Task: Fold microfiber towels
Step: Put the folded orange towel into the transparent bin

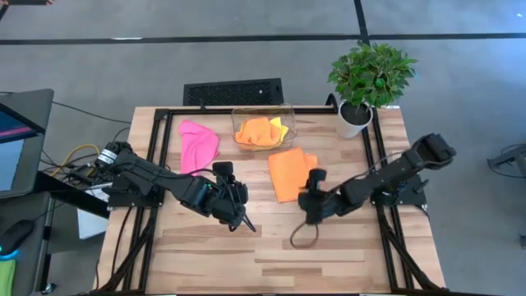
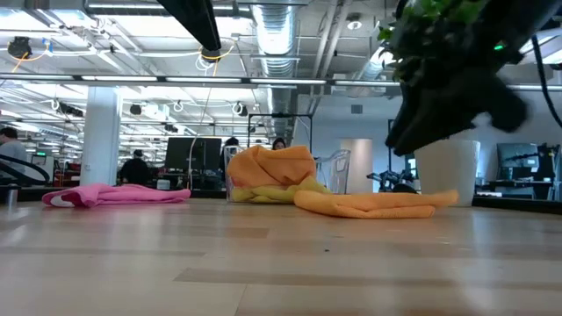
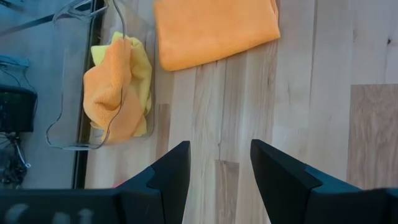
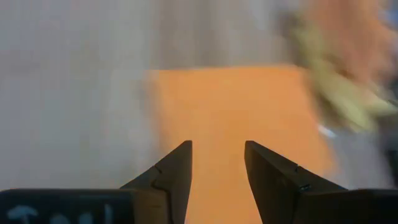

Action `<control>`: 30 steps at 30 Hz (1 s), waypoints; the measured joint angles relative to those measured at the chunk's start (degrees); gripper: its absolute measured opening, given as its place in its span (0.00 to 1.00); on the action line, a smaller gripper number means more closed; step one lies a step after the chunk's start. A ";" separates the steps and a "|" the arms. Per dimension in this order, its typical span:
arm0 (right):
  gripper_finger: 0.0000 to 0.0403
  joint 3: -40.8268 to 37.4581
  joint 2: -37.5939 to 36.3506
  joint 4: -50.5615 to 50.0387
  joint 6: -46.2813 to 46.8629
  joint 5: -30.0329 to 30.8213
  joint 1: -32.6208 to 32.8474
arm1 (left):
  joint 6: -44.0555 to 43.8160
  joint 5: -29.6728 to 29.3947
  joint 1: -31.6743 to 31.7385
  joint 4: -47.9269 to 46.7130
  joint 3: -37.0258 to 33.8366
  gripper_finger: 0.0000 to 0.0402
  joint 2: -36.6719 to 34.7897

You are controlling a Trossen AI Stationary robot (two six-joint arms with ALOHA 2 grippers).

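A folded orange towel (image 1: 289,171) lies flat on the table, right of centre; it also shows in the low view (image 2: 369,204). A hot pink towel (image 1: 200,145) lies crumpled at the far left. A clear plastic bin (image 1: 286,115) at the far middle holds a second orange towel (image 1: 256,131) and a yellow towel (image 1: 279,130), both bunched up. My left gripper (image 3: 221,163) is open and empty over bare wood, near and left of the folded towel. My right gripper (image 4: 217,163) is open at the folded towel's near right edge (image 4: 236,112) and holds nothing.
A potted plant (image 1: 370,78) in a white pot stands at the far right corner. A black frame (image 1: 156,123) runs along the table's sides and far edge. A dark cable loop (image 1: 302,238) hangs from the right gripper. Bare wood (image 1: 271,263) stretches toward the near edge.
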 joint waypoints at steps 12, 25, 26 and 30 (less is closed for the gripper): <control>0.42 -0.08 10.95 7.31 -15.48 -3.55 -0.16 | -1.38 0.02 0.00 0.22 0.00 0.40 0.17; 0.42 0.02 12.73 8.28 -15.53 -9.54 -4.18 | -2.34 0.09 -0.02 0.19 0.02 0.40 0.24; 0.42 0.02 13.08 8.25 -15.53 -9.14 -4.19 | -2.34 0.09 -0.02 0.19 0.02 0.40 0.24; 0.42 0.26 15.00 8.73 -15.63 -7.61 -4.57 | -2.36 0.09 -0.02 -0.04 0.02 0.40 0.24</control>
